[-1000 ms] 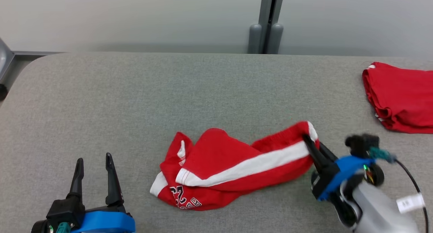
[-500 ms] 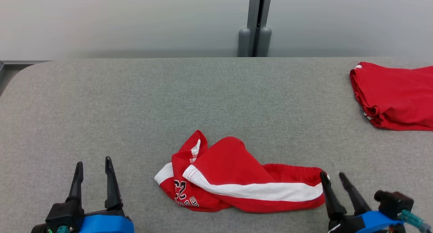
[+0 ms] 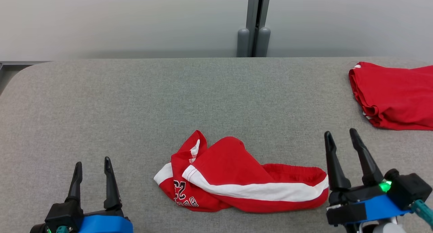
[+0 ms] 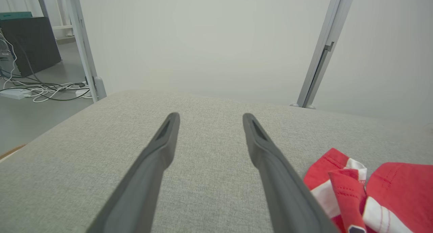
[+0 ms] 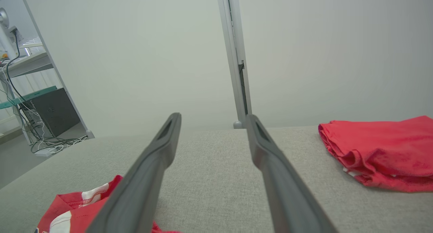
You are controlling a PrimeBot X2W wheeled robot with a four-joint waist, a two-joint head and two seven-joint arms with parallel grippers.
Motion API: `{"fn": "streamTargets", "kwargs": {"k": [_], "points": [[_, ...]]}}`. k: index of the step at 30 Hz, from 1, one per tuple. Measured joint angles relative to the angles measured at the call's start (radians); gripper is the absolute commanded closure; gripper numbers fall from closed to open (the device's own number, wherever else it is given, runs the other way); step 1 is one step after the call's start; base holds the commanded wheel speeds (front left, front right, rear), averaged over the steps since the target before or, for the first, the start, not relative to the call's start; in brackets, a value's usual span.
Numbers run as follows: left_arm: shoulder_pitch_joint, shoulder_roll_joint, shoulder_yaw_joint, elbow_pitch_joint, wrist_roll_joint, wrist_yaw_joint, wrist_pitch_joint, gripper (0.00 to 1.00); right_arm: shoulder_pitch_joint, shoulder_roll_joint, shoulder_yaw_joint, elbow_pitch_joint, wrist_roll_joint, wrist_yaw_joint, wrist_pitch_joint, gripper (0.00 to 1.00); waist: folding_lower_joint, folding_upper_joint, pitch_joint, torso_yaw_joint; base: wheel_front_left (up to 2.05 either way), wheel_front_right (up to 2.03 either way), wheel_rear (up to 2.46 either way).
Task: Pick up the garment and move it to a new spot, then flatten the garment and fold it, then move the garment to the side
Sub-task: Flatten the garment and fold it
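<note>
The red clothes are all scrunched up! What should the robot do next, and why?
Probably lower the left hand onto the end of the red garment beside it and pinch it, to start pulling it flat. The garment lies bunched on the grey table, one flap folded over, and both the right hand and the left hand are open, holding nothing.

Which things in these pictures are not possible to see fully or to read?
Printed lettering on the red-and-white garment: head view, partly tucked under a fold, unreadable.
Second red garment: head view, cut off by the right edge; whole shape unknown.
Right wrist view: the red-and-white garment is mostly behind a finger of the right gripper and cut by the bottom edge.
</note>
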Motion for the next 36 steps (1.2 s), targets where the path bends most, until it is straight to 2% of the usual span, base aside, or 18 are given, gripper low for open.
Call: {"fn": "streamTargets", "kwargs": {"k": [7,13,19,25,36], "points": [[-0.012,0.001,-0.025,0.004,0.026,-0.011,0.0,0.0,0.021,0.017,0.023,0.007,-0.041,0.0,0.0,0.0,0.0,0.0,0.007,-0.009,0.0,0.0,0.0],[-0.072,0.003,-0.149,0.044,0.091,-0.08,0.0,0.0,0.018,0.02,0.027,0.024,-0.047,0.0,0.0,0.0,0.0,0.0,0.009,-0.025,0.0,0.0,0.0],[-0.127,0.015,-0.264,0.104,0.144,-0.112,0.046,0.0,0.015,0.023,0.031,0.048,-0.047,0.0,0.0,0.0,0.0,0.0,0.013,-0.05,0.0,0.0,0.0],[-0.14,0.038,-0.334,0.137,0.151,-0.125,0.132,0.0,0.013,0.025,0.033,0.065,-0.042,0.0,0.0,0.0,0.0,0.0,0.023,-0.076,0.0,0.0,0.0],[-0.108,0.072,-0.363,0.189,0.099,-0.133,0.226,0.0,0.012,0.026,0.027,0.071,-0.04,0.0,0.0,0.0,0.0,0.0001,0.028,-0.1,0.0,0.0,0.0]]}}
